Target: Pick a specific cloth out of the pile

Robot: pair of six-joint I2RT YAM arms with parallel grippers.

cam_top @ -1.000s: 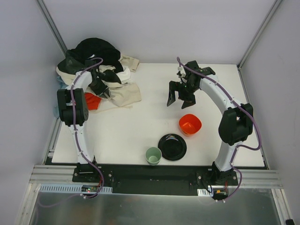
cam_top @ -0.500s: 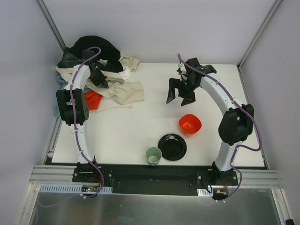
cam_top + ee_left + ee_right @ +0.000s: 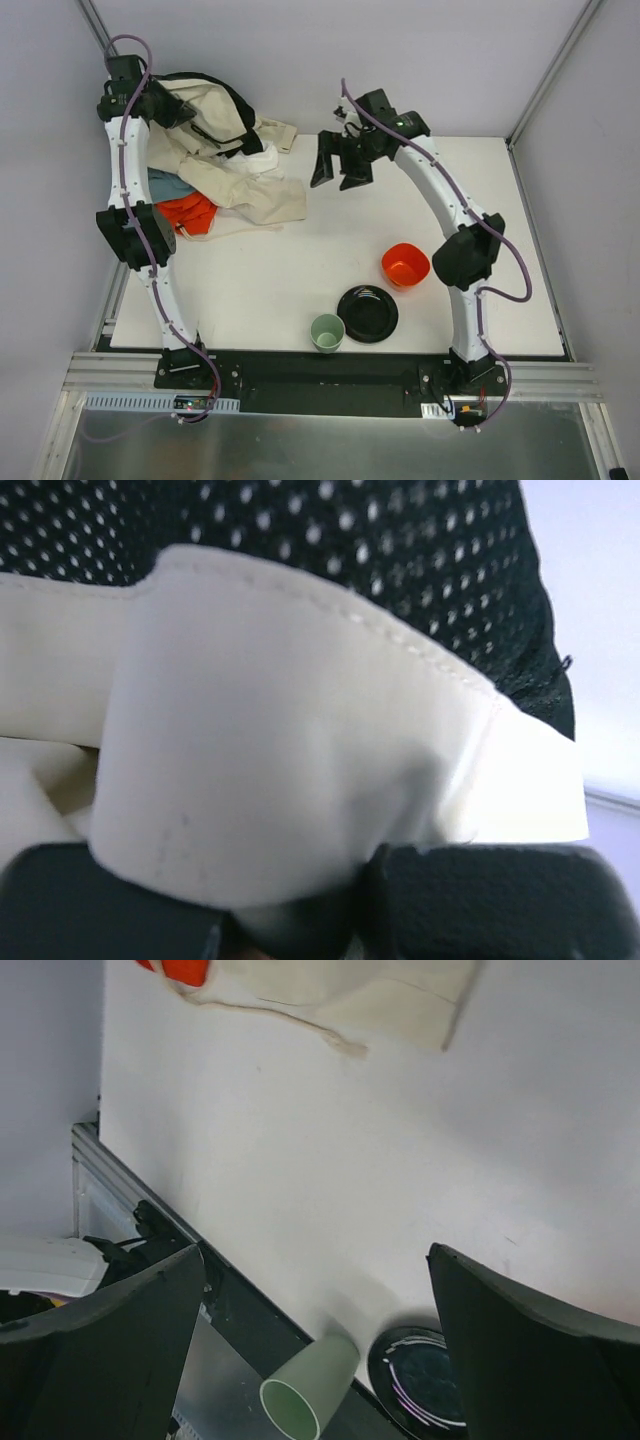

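Observation:
The pile point(image 3: 235, 165) lies at the table's back left: black, beige, white and teal-blue fabrics. The orange-red cloth point(image 3: 186, 213) shows at the pile's near left edge, partly under the beige piece; a corner of it also shows in the right wrist view point(image 3: 176, 970). My left gripper point(image 3: 168, 107) is raised high over the pile. It is shut on the black cloth's cream trim point(image 3: 270, 770) and holds that cloth up. My right gripper point(image 3: 340, 170) is open and empty, in the air just right of the pile, with its fingers point(image 3: 110, 1350) wide apart.
An orange bowl point(image 3: 405, 265), a black plate point(image 3: 367, 312) and a green cup point(image 3: 327, 332) stand at the near middle and right. The cup point(image 3: 305, 1392) and plate point(image 3: 420, 1380) show in the right wrist view. A beige cloth point(image 3: 370, 995) spreads rightwards from the pile.
My left gripper has risen up and back with the black and cream cloth, uncovering more of the orange-red and teal cloths. My right gripper has moved left towards the pile.

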